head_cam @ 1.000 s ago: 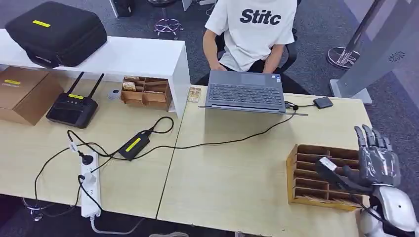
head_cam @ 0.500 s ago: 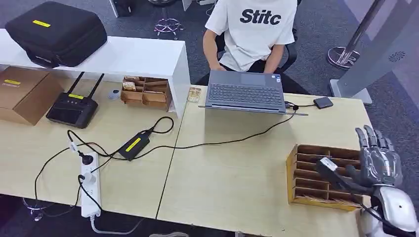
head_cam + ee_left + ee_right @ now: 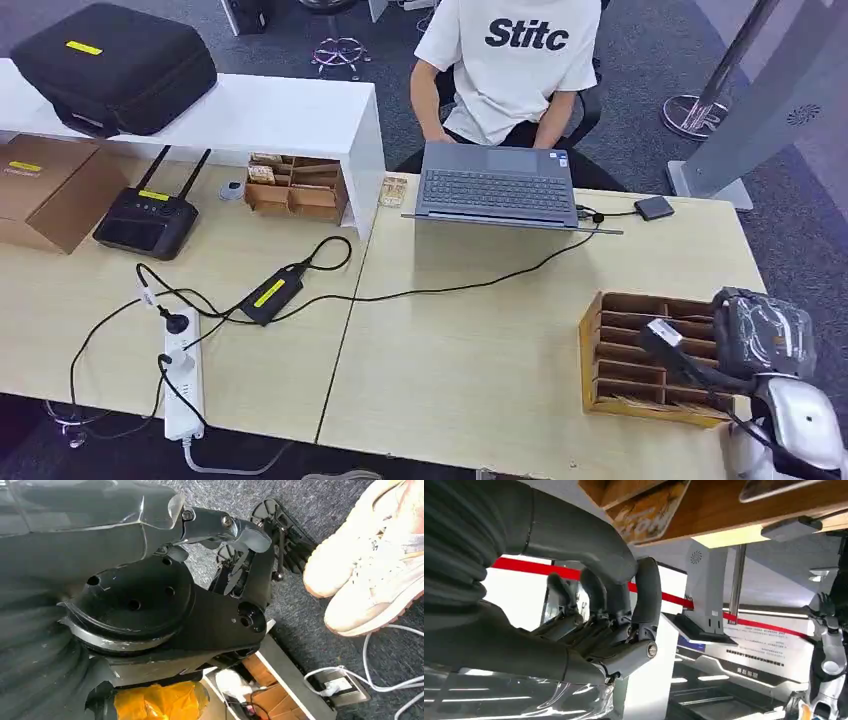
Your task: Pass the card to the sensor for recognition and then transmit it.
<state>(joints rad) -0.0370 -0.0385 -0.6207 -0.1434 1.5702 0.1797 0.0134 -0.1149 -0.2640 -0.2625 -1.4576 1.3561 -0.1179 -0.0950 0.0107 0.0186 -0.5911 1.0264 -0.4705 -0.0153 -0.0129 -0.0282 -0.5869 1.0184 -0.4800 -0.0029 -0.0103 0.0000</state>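
The pale wood table [image 3: 480, 350] spans the scene, with a person [image 3: 510, 70] in a white shirt seated at its far side behind a grey laptop [image 3: 497, 188]. On the left sit a black case [image 3: 115, 65] on a white shelf [image 3: 250, 115], a cardboard box [image 3: 45, 190] and a router [image 3: 147, 217] with 2 antennas. A power strip [image 3: 182, 375] lies at the near left edge.

A wooden rack [image 3: 640, 350] with several slots lies on the near right part of the table. The right hand [image 3: 765, 335] hangs over the rack's right end, its fingers [image 3: 599, 605] curled in toward the palm with nothing seen in them and its thumb [image 3: 690, 358] bent in toward them.

The card [image 3: 651, 507] lies in the rack. It is flat, printed in orange-brown with pale lettering, and its edge sticks out past the wood; which slot it sits in cannot be told.

A small dark pad [image 3: 654, 207] lies on the far right of the table, just right of the laptop and cabled to it.

The left hand [image 3: 235, 555] hangs low over grey carpet near 2 pale shoes [image 3: 370, 580]; whether its fingers are apart or together cannot be told.
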